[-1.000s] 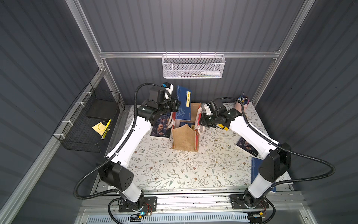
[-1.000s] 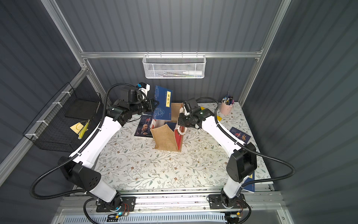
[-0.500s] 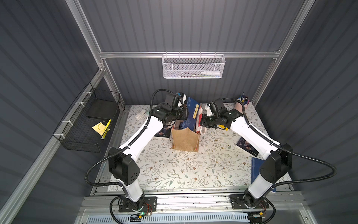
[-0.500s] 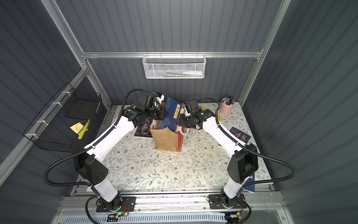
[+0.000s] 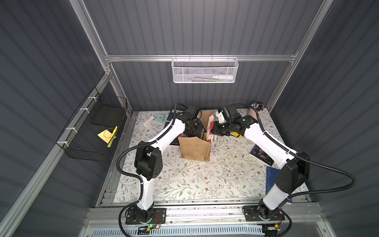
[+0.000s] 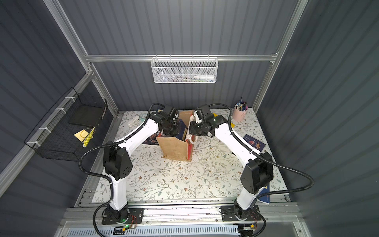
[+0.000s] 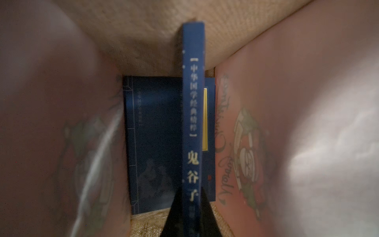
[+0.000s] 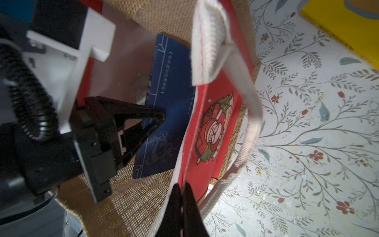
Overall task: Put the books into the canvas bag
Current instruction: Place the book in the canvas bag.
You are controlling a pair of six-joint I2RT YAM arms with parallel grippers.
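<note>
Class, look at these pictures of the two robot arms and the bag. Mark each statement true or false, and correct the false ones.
1. The left gripper holds a navy book down inside the canvas bag. True.
2. The right gripper is open and clear of the bag. False: it is shut on the rim of the bag's red-and-white side panel.
3. Apart from the held book, the bag is empty. False: a second navy book lies inside, below the held one.
4. A yellow book lies on the table, outside the bag. True.
</note>
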